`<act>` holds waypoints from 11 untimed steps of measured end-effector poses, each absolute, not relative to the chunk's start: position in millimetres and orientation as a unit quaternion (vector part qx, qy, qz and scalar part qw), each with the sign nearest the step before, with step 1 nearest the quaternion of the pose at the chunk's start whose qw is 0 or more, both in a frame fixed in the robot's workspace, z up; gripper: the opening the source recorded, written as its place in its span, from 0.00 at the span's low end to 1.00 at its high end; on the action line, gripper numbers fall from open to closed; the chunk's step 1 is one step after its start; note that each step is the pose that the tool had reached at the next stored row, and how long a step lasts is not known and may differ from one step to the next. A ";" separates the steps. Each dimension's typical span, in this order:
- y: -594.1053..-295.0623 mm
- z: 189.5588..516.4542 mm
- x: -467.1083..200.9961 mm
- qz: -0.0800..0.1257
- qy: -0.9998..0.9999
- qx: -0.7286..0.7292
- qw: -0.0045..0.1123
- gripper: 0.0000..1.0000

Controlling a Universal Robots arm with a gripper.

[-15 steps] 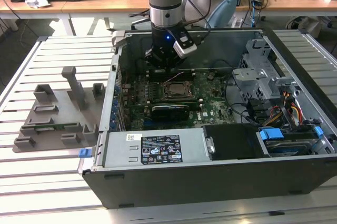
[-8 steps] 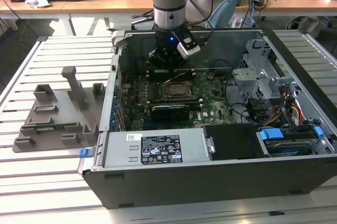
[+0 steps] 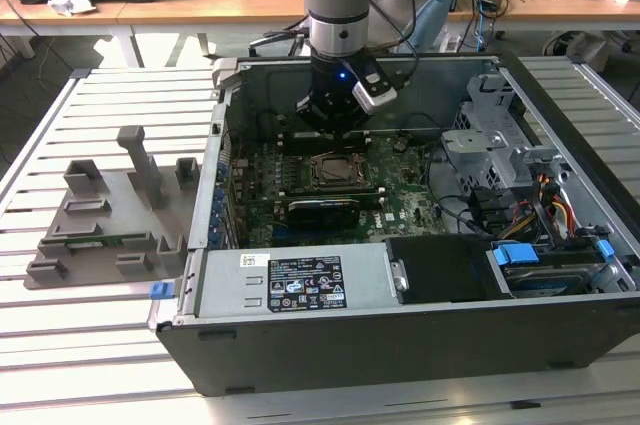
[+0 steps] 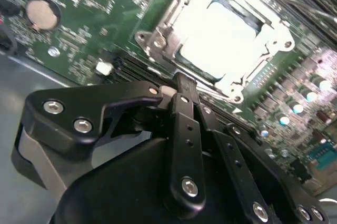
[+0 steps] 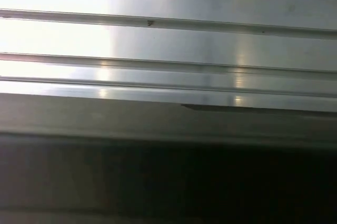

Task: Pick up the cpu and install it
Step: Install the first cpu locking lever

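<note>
Work surface: slatted metal table [image 3: 110,105] carrying an open computer case [image 3: 420,345].
Cpu: bright silver square [image 4: 221,29], apparently lying flat inside the socket frame [image 4: 155,39].
Board: green motherboard [image 4: 95,2] surrounds the frame.
Gripper: [image 4: 176,83] just beside the frame, fingers drawn together, nothing seen between them.
Technique: judged best with the chip level, edges square to the frame, and no sideways push.
Risk: a tilted chip would likely bind.
</note>
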State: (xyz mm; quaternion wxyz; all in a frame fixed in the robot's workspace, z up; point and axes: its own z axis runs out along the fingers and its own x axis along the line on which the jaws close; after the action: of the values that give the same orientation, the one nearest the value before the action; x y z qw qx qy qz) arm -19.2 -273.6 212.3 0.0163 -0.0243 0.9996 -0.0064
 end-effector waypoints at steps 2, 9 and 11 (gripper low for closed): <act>-273.5 210.1 -10.9 -0.011 1.000 -0.024 0.015 0.11; -273.5 206.2 -5.1 -0.017 0.999 -0.024 0.015 0.11; -273.5 205.5 -5.7 -0.017 0.999 -0.024 0.015 0.11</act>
State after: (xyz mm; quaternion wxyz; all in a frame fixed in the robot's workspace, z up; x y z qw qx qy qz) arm -5.7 -273.5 205.5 0.0146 -0.0245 0.9994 -0.0172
